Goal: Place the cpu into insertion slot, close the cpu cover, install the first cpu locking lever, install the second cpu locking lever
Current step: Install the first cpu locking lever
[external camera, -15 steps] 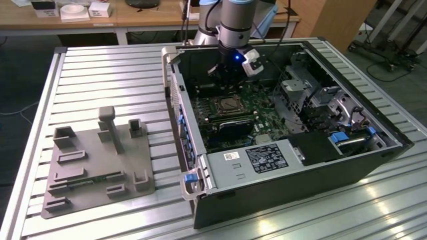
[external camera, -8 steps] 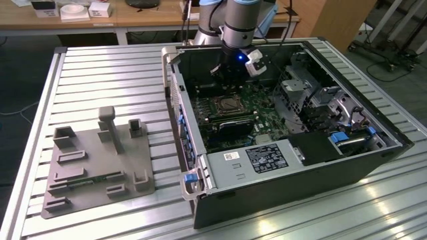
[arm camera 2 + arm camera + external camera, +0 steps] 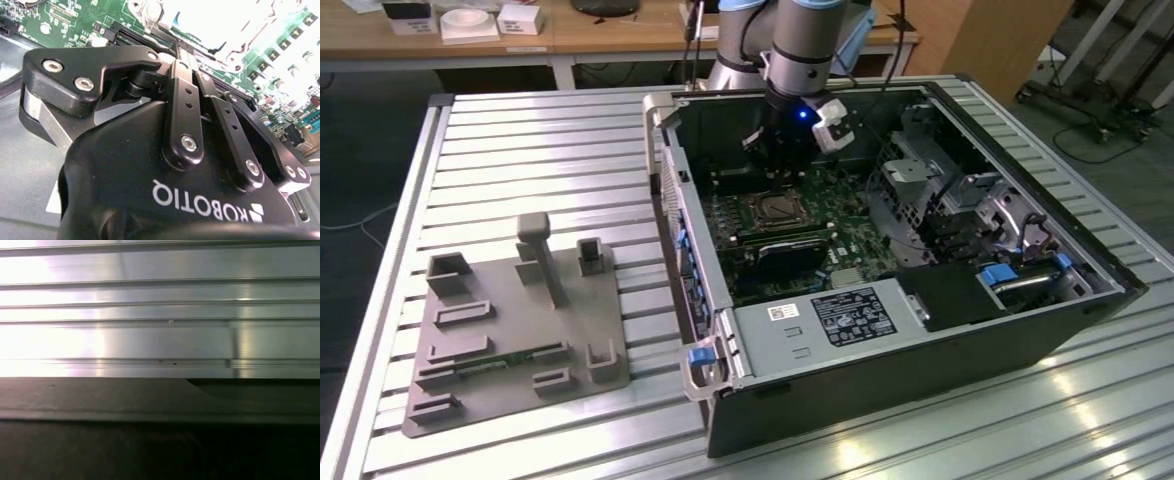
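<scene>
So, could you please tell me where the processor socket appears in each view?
Exterior view: socket mid green circuit board, inside the open case, close to the arm.
Second wrist view: the glaring bright square on that board.
First wrist view: faces the ribbed table instead.
Shared landmark: the green circuit board.

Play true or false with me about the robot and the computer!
The end effector is inside the open computer case. True.
The computer case stands upright. False: it lies on its side, open side up.
A grey fixture plate lies at the exterior view's left of the case. True.
The end effector touches the fixture plate. False: it hangs above the green motherboard, apart from the plate.
</scene>
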Controlling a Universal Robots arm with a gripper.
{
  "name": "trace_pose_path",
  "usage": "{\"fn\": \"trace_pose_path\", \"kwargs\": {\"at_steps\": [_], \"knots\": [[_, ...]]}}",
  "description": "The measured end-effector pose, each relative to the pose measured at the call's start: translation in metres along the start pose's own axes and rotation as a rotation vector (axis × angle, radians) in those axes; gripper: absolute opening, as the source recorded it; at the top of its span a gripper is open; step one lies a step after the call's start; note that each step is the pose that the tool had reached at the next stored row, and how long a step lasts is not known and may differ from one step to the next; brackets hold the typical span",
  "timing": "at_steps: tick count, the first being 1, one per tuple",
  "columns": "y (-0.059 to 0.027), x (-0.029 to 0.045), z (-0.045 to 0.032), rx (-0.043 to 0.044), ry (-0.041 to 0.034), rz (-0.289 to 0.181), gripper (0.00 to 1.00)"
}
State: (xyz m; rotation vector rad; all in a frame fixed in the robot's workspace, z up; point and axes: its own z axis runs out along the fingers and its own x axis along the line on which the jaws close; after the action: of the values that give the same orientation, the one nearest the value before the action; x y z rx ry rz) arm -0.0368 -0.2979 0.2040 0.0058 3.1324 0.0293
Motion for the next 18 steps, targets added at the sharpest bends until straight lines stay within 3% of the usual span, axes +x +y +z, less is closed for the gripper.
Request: {"fn": "trace_pose_path", "kwargs": {"at_steps": [4, 10, 18], "knots": [[0.0005, -0.0007, 0.0002, -0.0002, 0.0032, -0.001, 0.1], [0.0011, -0.0076, 0.0008, -0.0002, 0.0064, -0.001, 0.1], [0.0018, -0.0113, 0.0024, -0.0011, 0.0072, -0.001, 0.1]]}}
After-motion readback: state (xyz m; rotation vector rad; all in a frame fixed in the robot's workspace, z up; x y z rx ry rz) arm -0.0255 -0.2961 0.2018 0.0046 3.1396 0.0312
